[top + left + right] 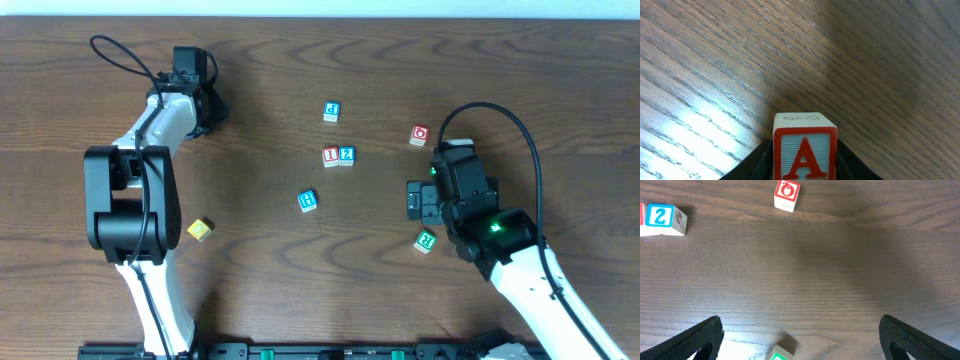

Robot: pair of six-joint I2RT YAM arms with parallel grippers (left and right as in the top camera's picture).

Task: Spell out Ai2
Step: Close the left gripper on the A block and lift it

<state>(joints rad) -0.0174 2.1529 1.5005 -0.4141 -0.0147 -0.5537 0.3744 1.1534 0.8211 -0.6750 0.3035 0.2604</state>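
The left hand (pixel 210 103), upper left in the overhead frame, gripped the A block (pixel 805 150), while the 2 block (pixel 346 155) sat at the centre of the surface (pixel 260 270) touching a red block (pixel 330 156), apparently an I, and the right hand (pixel 414 200) gaped wide at right, holding nothing.

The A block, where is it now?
The A block sits clamped in the left gripper, far left of the 2 block in the overhead view.
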